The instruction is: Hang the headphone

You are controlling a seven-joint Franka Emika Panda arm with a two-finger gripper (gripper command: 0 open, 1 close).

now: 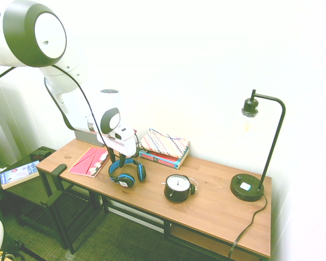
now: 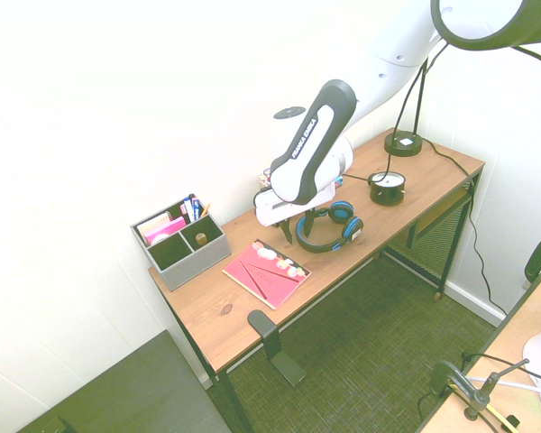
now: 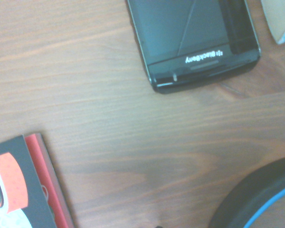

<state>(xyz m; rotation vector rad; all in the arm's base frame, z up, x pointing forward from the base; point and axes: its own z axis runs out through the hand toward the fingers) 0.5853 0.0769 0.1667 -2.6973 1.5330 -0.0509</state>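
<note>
**Gripper down over the headphone's blue band**

The headphone [image 1: 126,171] lies flat on the wooden desk [image 1: 217,204], and everything else is placed from it. Its blue headband arcs toward the wall and its two black ear cups face the desk's front edge. The gripper [image 1: 117,158] points straight down right over the headband, fingertips well above the band; how wide the fingers stand cannot be told from either outside view. Just beside the headphone, toward the arm's end of the desk, lies a pink booklet [image 2: 267,271]; further that way stands a grey organiser box [image 2: 180,242]. On the opposite side sits a round black alarm clock [image 1: 178,187], and well beyond it a black desk lamp [image 1: 256,157]. Behind the headphone, near the wall, rests a patterned pouch on books [image 1: 164,147]. The wrist view shows a BlackBerry phone [image 3: 194,40] lying on the wood near the headband.
</note>
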